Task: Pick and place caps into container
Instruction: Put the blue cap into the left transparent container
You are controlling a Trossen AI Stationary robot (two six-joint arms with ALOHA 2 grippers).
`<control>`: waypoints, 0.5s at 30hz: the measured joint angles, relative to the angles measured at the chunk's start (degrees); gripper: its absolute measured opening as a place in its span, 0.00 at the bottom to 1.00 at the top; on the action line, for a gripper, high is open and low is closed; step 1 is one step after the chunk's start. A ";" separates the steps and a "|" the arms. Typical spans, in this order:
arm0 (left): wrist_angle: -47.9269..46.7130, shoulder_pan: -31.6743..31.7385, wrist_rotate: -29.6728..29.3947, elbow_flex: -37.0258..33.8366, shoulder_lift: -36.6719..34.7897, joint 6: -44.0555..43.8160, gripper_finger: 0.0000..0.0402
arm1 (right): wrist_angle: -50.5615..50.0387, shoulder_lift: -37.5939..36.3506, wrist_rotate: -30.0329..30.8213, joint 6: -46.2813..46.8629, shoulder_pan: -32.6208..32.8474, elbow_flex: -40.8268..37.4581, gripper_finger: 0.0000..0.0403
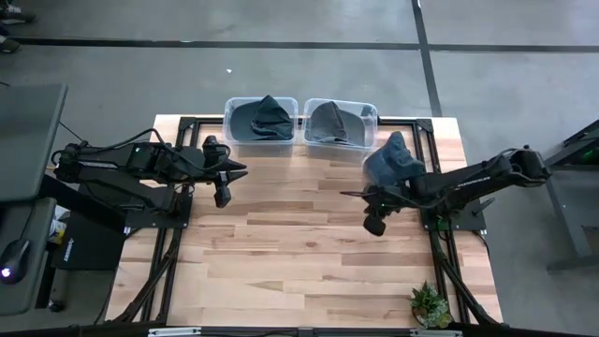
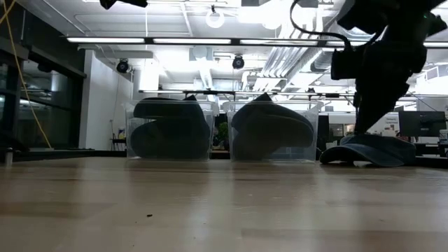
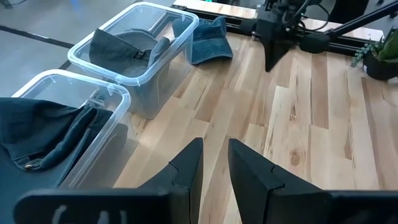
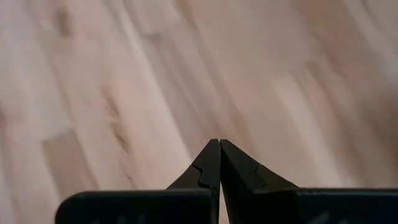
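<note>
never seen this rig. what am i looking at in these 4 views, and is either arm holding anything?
Two dark robot arms work at a wooden table. The high view looks straight down, the low view looks level across the tabletop, and each wrist view looks past that arm's own fingers.

Two clear bins sit at the far edge: the left bin and the right bin, each with a cap inside. One blue cap lies on the table beside the right bin.

The left gripper has its fingers slightly apart and holds nothing. The right gripper is shut and empty, above bare wood.
</note>
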 joint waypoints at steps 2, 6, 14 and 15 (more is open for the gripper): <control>0.00 0.00 0.00 0.00 0.00 0.40 0.18 | 5.46 0.00 -0.70 0.86 0.87 -1.75 0.00; -0.19 0.00 0.82 0.00 0.00 0.44 0.18 | 13.97 0.02 -1.65 4.49 1.54 -5.23 0.00; -1.42 -0.02 2.16 0.00 0.00 0.44 0.18 | 14.43 0.02 -5.24 9.69 1.52 -6.08 0.07; -1.44 0.00 2.43 0.00 0.00 0.48 0.18 | 14.44 0.02 -5.75 9.98 1.52 -6.08 0.10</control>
